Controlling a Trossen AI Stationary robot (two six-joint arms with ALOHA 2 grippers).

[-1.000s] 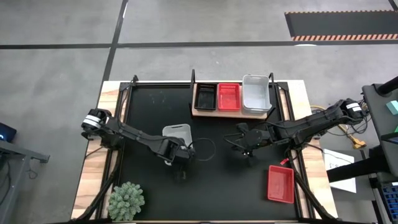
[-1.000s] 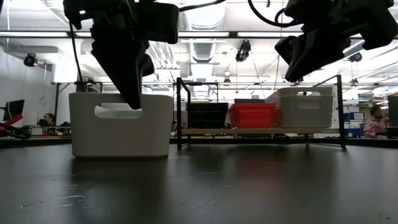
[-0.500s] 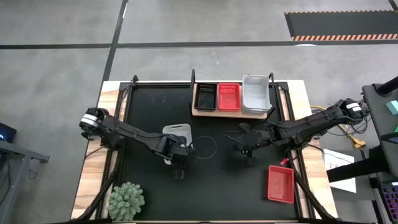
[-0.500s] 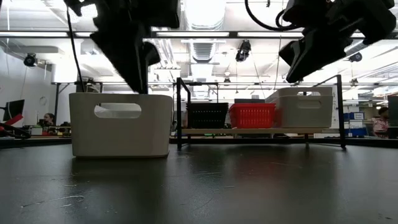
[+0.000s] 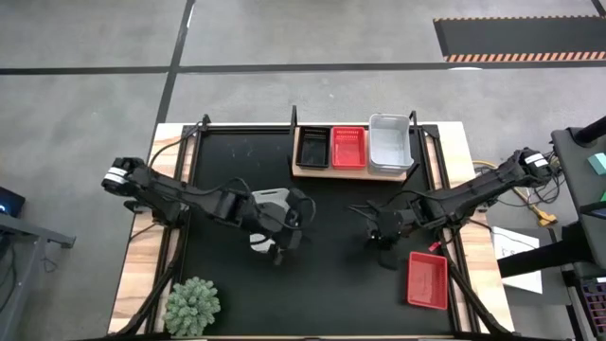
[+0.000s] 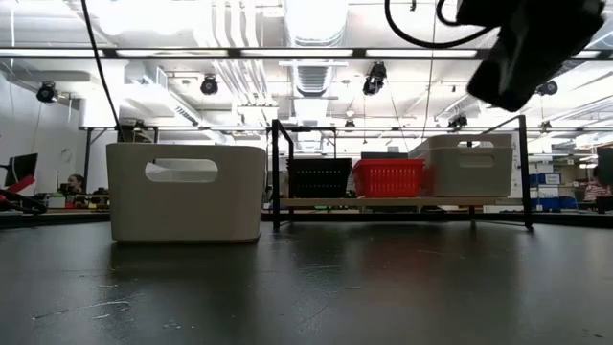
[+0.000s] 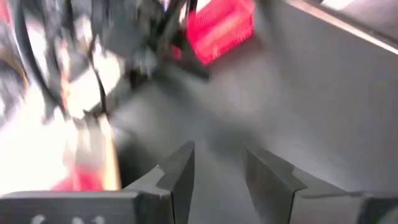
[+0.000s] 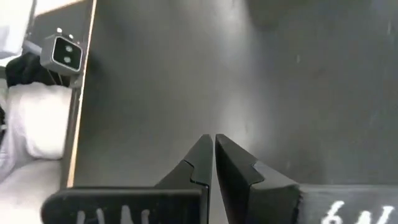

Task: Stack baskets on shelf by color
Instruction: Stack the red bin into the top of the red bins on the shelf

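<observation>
A white basket (image 5: 275,196) (image 6: 187,192) stands on its base on the black mat, left of centre, partly hidden from above by my left arm. My left gripper (image 5: 292,227) (image 7: 217,177) hangs open above its right side, touching nothing. A loose red basket (image 5: 426,281) (image 7: 221,28) lies flat at the near right. My right gripper (image 5: 383,232) (image 8: 214,149) (image 6: 527,48) hovers shut just left of it and farther from the near edge, holding nothing. On the shelf (image 5: 350,171) (image 6: 383,202) sit a black basket (image 5: 312,147), a red basket (image 5: 348,147) and a white basket (image 5: 389,144).
A spiky green plant (image 5: 192,304) stands at the near left corner. Black metal rods (image 6: 276,172) frame the shelf at the far edge. Open mat (image 5: 331,284) lies between the plant and the loose red basket.
My left gripper has opened and let go of the white basket's near wall, risen out of the low view and swung toward the table's right edge. The white basket stays where it was. My right gripper, still shut, has moved toward the near edge and the loose red basket.
</observation>
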